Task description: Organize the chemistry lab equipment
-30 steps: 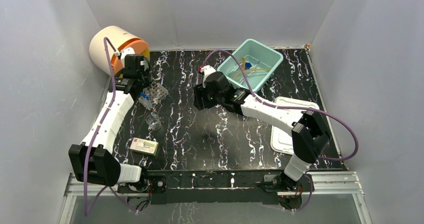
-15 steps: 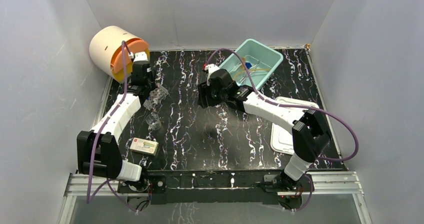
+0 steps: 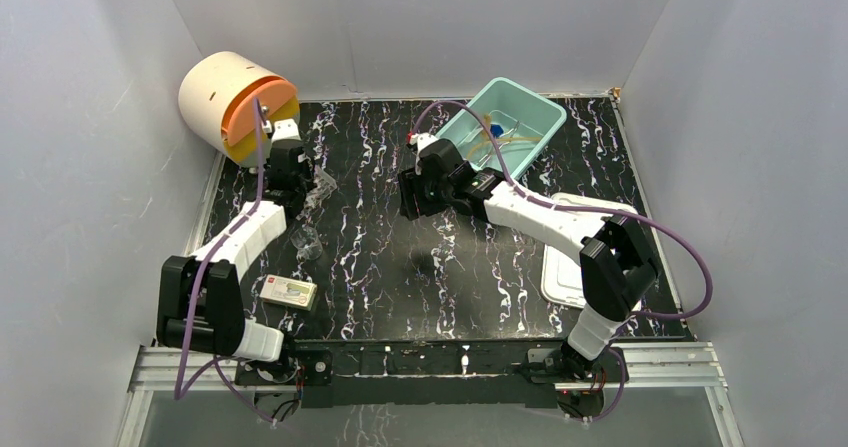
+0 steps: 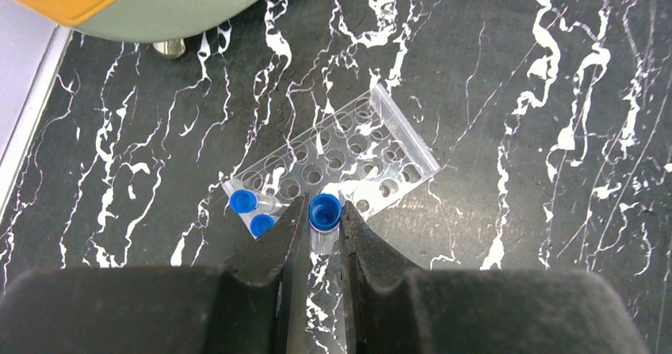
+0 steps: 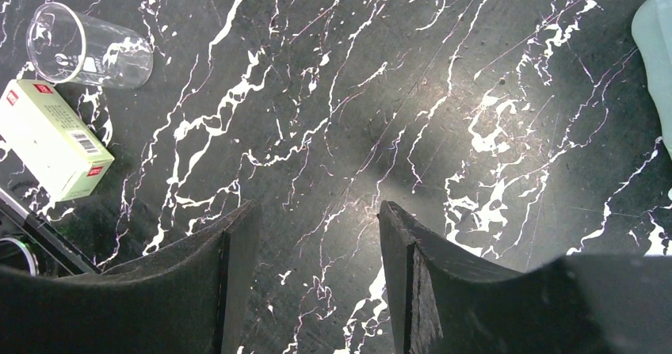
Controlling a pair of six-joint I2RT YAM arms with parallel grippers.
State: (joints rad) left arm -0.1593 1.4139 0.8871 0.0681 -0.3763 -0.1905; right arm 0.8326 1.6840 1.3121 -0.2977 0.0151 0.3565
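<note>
The left pincer [image 4: 322, 221] is pinched narrow on a small clear tube with a blue cap [image 4: 325, 210], upright over the near edge of the clear plastic rack [image 4: 349, 152] just beyond its tips. Two more blue-capped tubes [image 4: 242, 201] lie just left of it. The right pincer [image 5: 317, 211] stands wide and empty above the black marbled tabletop [image 5: 444, 93]. A clear glass beaker [image 5: 87, 47] on its side and a pale green packet [image 5: 55, 140] lie well to its left.

No writing can be read. The packet [image 5: 54, 138], lying left of the fingers [image 5: 230, 283] of the right gripper [image 5: 317, 211], bears red marks and a barcode. Its print is too small to make out.
</note>
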